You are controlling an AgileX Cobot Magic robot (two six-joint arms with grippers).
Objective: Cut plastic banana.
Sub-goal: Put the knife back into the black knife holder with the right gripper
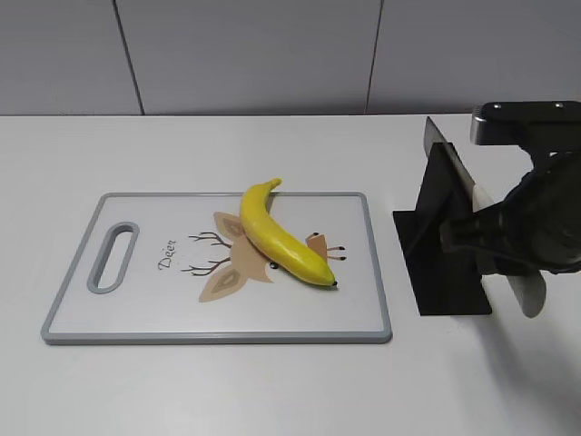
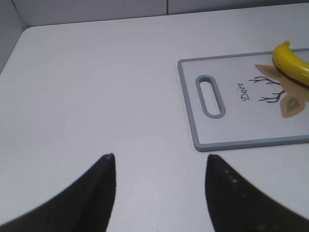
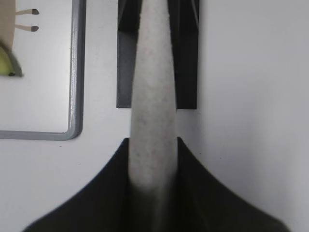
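The plastic banana (image 1: 281, 238) is bright yellow and whole, and lies diagonally on the grey-rimmed white cutting board (image 1: 91, 318). Its stem end shows in the left wrist view (image 2: 292, 65) and its dark tip in the right wrist view (image 3: 6, 63). My right gripper (image 3: 153, 145) is shut on the speckled whitish handle of a knife (image 3: 152, 96). The knife's dark blade (image 1: 449, 168) is at the black stand (image 1: 445, 272), right of the board. My left gripper (image 2: 159, 162) is open and empty above bare table, left of the board (image 2: 188, 101). It does not show in the exterior view.
The board has a handle slot (image 1: 113, 257) at its left end and a deer drawing under the banana. The black knife stand (image 3: 124, 77) sits just off the board's right edge (image 3: 75, 72). A grey wall runs behind the white table.
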